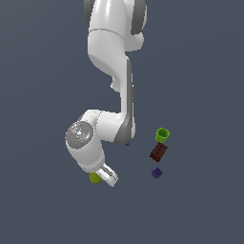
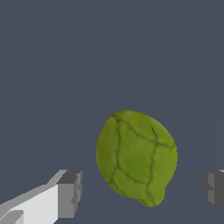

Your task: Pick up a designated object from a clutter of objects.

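Arm folded low at lower left of the exterior view, gripper (image 2: 140, 192) spread wide, empty, straddling the pear (image 2: 136, 156)

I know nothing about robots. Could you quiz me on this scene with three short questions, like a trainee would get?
1. True or false: the end effector is already shut on the pear.
2. In the exterior view, which lies nearest the green cup: A) the purple cube, B) the red-brown block, C) the pear?
3. Fill in: the pear sits ____ the two fingers in the wrist view.

Key: 1 false, the fingers stand apart and clear of it; 2 B; 3 between.
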`<state>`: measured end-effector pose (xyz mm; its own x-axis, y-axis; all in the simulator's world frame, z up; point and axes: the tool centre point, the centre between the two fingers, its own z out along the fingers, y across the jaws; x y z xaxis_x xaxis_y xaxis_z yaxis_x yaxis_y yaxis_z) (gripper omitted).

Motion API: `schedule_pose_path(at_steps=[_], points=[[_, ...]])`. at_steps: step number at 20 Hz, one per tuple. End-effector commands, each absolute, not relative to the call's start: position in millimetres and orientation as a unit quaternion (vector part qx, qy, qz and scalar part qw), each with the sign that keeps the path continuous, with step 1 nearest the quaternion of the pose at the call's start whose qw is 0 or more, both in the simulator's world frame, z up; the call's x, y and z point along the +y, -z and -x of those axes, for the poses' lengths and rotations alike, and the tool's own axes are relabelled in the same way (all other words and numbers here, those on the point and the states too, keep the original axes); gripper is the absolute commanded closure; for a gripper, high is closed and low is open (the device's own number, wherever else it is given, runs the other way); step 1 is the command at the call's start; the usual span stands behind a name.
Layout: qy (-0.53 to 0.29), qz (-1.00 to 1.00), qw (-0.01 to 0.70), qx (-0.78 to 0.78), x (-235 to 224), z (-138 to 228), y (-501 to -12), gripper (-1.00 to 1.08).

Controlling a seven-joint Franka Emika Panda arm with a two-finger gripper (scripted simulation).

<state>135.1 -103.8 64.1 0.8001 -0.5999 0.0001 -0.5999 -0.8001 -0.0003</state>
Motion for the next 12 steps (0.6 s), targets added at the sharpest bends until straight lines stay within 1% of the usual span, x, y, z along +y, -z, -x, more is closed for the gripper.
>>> schedule_pose_path(at_steps=[1, 8, 9, 12], points=[[0.0, 0.949, 0.0, 0.317, -104, -134, -51, -0.92], [0.0, 0.948, 0.0, 0.317, -104, -136, -41, -0.92], [0.0, 0.948, 0.0, 0.317, -104, -136, -41, 1.08], [0.0, 0.948, 0.0, 0.317, -104, -136, -41, 1.08]])
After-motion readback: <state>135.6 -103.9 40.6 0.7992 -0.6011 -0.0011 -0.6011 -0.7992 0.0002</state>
